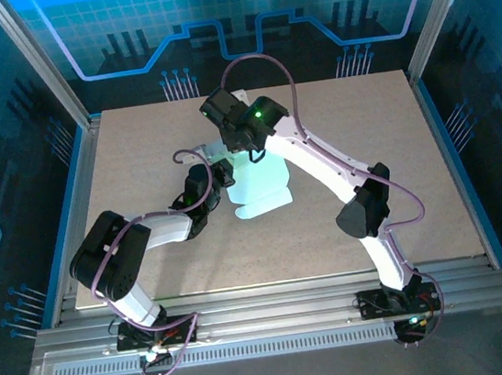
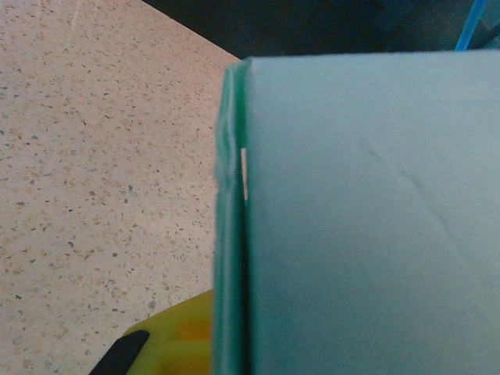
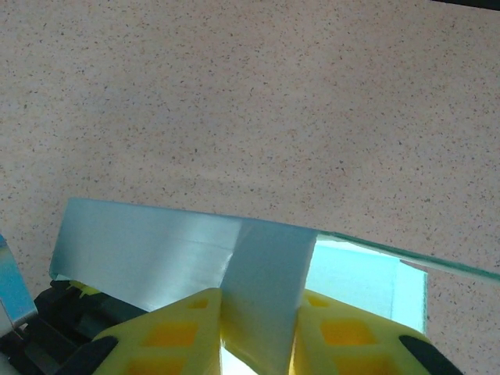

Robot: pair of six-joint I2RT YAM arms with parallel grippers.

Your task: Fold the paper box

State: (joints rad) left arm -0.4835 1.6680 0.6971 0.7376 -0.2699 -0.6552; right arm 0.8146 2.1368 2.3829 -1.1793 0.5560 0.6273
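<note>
Pinching the paper box (image 1: 259,191) on the table (image 1: 367,154), my left gripper (image 1: 214,178) was closed on its edge, my right gripper (image 3: 262,320) partly open around a raised flap. I judged the card light and bendy, best gripped near creases.

Box (image 3: 156,250): thin pale mint card, smooth, with a faint sheen. Creases are sharp, and one face has a light scuff line. My fingers (image 3: 344,332): moulded yellow plastic, slightly glossy, black on the outer sides. Table (image 1: 353,118): speckled beige board, matt and finely grainy. Frame rails (image 1: 277,318): brushed metal.
</note>
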